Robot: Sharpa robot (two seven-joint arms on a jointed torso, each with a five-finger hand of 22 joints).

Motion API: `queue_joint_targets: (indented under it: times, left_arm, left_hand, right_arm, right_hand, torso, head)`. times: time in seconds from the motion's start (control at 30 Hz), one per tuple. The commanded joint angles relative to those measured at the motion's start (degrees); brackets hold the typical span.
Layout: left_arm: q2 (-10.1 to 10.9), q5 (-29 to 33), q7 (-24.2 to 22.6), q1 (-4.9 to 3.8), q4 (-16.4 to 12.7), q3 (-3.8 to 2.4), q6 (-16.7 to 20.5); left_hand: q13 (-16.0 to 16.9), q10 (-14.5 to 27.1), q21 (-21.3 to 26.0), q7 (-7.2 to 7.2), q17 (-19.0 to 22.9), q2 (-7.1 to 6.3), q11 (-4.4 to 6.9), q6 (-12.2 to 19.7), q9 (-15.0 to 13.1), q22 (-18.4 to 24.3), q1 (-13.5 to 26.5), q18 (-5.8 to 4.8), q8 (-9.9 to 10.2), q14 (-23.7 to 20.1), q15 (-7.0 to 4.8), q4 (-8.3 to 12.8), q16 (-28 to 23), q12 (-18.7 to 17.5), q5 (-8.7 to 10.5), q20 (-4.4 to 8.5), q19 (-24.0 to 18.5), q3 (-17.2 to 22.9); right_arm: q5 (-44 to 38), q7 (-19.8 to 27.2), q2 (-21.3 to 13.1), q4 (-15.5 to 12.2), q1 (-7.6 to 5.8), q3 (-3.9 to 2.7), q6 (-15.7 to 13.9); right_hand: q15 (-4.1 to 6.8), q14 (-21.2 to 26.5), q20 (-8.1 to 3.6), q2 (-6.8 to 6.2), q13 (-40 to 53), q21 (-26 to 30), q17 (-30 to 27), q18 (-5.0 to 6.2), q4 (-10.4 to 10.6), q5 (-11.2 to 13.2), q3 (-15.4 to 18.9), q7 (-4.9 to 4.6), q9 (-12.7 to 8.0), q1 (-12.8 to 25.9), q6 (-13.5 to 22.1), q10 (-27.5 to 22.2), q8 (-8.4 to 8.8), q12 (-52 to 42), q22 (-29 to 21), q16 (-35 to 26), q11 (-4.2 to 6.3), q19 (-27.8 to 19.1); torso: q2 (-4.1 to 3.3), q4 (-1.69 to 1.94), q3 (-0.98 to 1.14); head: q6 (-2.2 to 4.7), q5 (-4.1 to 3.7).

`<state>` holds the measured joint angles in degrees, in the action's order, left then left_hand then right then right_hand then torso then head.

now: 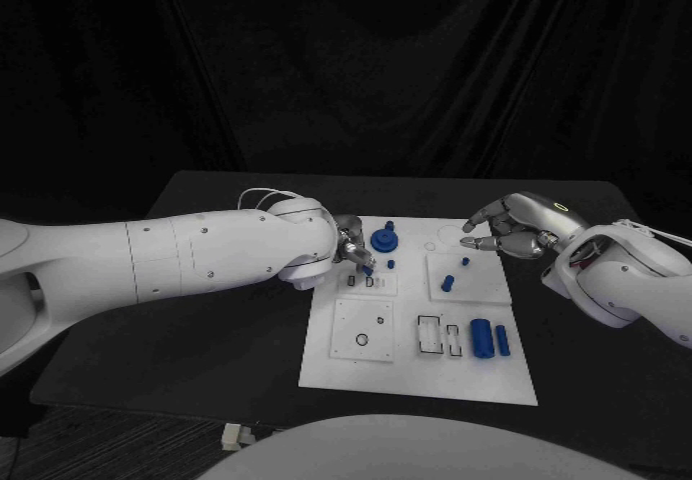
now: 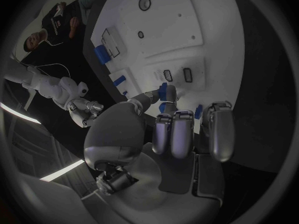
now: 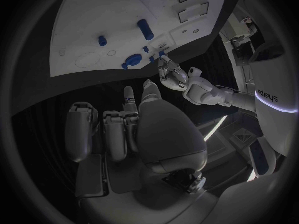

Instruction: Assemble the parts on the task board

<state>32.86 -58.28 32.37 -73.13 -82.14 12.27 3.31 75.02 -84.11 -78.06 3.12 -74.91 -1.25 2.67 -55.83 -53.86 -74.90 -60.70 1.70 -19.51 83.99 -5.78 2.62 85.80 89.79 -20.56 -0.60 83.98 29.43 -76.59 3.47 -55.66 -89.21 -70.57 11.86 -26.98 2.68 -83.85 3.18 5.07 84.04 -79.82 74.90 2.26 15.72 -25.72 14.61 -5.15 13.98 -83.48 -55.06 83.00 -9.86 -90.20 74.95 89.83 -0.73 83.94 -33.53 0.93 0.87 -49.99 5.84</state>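
Observation:
The white task board [image 1: 411, 365] lies mid-table. My left hand [image 1: 351, 248] hovers over its far left part and pinches a small blue part [image 1: 368, 268] between thumb and finger, just above two small dark slots [image 1: 362, 282]. The left wrist view shows that blue part [image 2: 163, 91] at the fingertips, close to the slots [image 2: 177, 75]. My right hand [image 1: 512, 228] hangs over the board's far right corner with nothing in it, thumb and fingers apart. A round blue knob [image 1: 384, 240], a blue peg [image 1: 464, 263] and a blue cylinder [image 1: 447, 283] stand on the board.
Two longer blue parts [image 1: 489, 339] lie at the board's near right beside empty rectangular recesses [image 1: 430, 335]. A square plate with small holes [image 1: 364, 328] sits near left. The black table [image 1: 216, 330] runs wide on both sides of the board.

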Motion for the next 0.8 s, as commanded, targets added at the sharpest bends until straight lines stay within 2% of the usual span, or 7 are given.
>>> queue_joint_targets:
  times: [0.03, 0.6, 0.8]
  left_arm:
    - [0.14, -0.10, -0.32, 0.13, -0.26, -0.04, -0.14]
    - [1.05, -0.20, -0.31, 0.65, -1.13, -0.04, -0.10]
    - [1.30, -0.22, -0.32, 1.08, -1.23, -0.04, 0.03]
  left_hand:
    - [14.91, -5.85, 0.37, -0.57, -11.31, -0.10, -0.39, 0.25, -0.09, -9.90, -0.60, 1.08, 0.29, 5.00, 0.33, 7.28, -0.29, 0.09, 0.09, -0.36, 0.49, 6.89]
    - [14.83, -5.81, 0.53, -0.54, -11.28, 0.00, -0.41, 0.32, -0.05, -9.84, -0.78, 1.11, 0.40, 4.98, 0.34, 7.20, -0.33, -0.04, 0.13, -0.37, 0.42, 6.73]
    - [14.83, -5.81, 0.53, -0.54, -11.28, 0.00, -0.41, 0.32, -0.05, -9.84, -0.78, 1.11, 0.40, 4.98, 0.34, 7.20, -0.33, -0.04, 0.13, -0.37, 0.42, 6.73]
  right_arm:
    - [-0.42, -0.65, -0.11, -0.17, 0.15, -0.04, -0.92]
    - [-0.42, -0.77, -0.08, -0.18, 0.16, -0.04, -0.84]
    - [-0.42, -0.86, -0.07, -0.22, 0.16, -0.03, -0.80]
  right_hand:
    - [0.43, -6.15, 0.16, 0.08, 5.96, 0.35, 15.10, 0.48, -0.11, -0.35, 0.30, -0.13, -0.08, -0.51, -0.40, 7.00, 0.29, 0.20, 11.37, 0.17, 0.55, -0.16]
    - [0.43, -6.15, 0.16, 0.11, 5.96, 0.42, 15.10, 0.50, -0.13, -0.44, 0.29, -0.13, -0.08, -0.59, -0.42, 7.00, 0.29, 0.20, 11.35, 0.17, 0.56, -0.20]
    - [0.43, -6.15, 0.16, 0.11, 5.96, 0.42, 15.10, 0.50, -0.13, -0.44, 0.29, -0.13, -0.08, -0.59, -0.42, 7.00, 0.29, 0.20, 11.35, 0.17, 0.56, -0.20]
  torso:
    - [-0.02, 0.00, -0.02]
    - [-0.02, 0.00, -0.01]
    - [-0.02, 0.00, -0.01]
  head:
    - [-0.01, 0.07]
    - [-0.01, 0.30]
    - [-0.01, 0.25]
